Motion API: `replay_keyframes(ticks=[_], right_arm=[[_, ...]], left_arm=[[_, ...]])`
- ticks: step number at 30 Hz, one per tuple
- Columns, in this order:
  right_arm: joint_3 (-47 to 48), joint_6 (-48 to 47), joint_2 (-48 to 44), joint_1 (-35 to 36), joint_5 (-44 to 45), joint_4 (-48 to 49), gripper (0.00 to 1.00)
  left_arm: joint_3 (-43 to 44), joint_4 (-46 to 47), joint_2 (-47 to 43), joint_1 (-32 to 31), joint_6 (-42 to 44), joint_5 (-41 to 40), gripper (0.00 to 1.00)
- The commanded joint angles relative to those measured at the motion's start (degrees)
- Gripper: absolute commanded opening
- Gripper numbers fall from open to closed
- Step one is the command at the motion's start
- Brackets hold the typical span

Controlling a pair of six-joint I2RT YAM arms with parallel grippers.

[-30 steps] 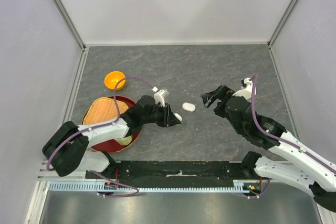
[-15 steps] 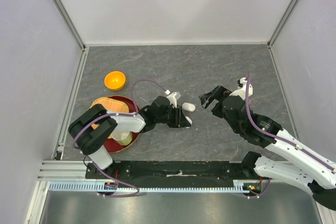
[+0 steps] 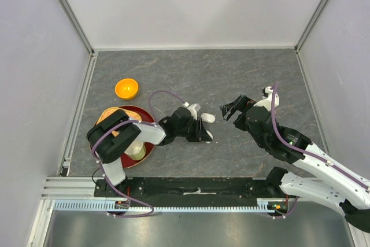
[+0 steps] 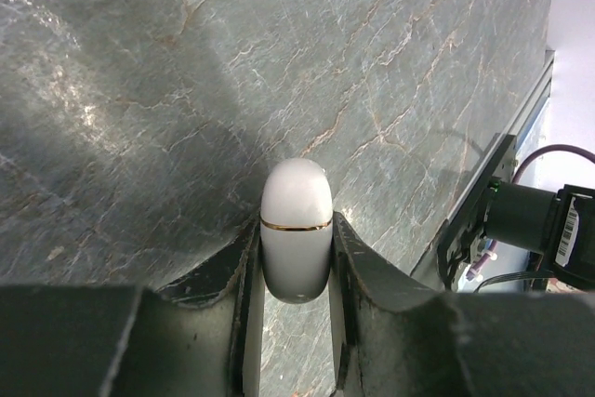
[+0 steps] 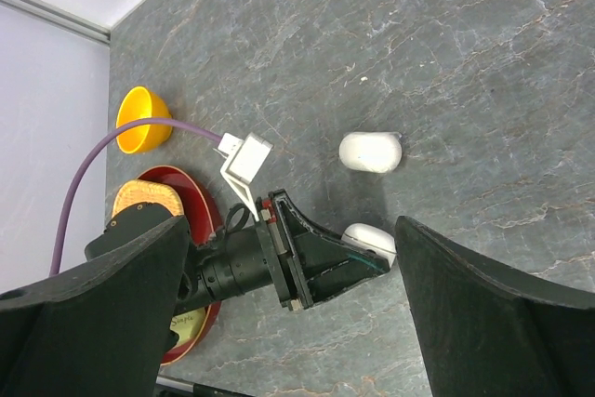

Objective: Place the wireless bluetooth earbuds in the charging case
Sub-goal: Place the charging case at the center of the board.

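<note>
Red plate (image 5: 200, 202) at my far left plays no part. My left pincer (image 3: 202, 133) is clenched on a white charging case (image 4: 296, 220), held low over the desk (image 3: 231, 73), its lid seemingly shut. A second white case (image 3: 207, 118) lies just beyond it. My right pincer (image 3: 232, 106) hangs released, holding nothing. I can't make out any earbuds, so I judge insertion not yet begun: a case to open, buds to seat.

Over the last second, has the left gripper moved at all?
Yes: the left gripper, with its white capsule-shaped case, shifted right, toward the loose white oval case.
</note>
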Motion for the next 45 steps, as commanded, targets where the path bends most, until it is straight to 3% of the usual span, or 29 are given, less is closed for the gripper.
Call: replay_keyframes(ticks=[1,8,22,39,45], right_arm=[[-0.5,-0.73,-0.78,0.02,1.15,-0.07,0.98],[-0.5,-0.82,-0.52,0.02,0.98,0.02,0.98],[-0.76,-0.73,-0.07,-0.16,0.54,0.02,0.98],[-1.02,-2.48,3.88,-0.51,0.45,0.46,0.98],[-0.24,-8.19,7.04,-2.87,-0.34,1.51,0.98]], left_arm=[[1.96,-2.44,-0.45,-0.27,-0.87,-2.27,0.35],[1.78,-8.41,-3.53,-0.36,2.39,-5.7,0.49],[0.55,-20.44,-12.23,-0.36,9.15,-15.53,0.66],[-2.7,-31.0,-42.46,0.34,24.62,-31.02,0.82],[-3.49,-35.22,-51.34,8.42,24.72,-26.63,0.85]])
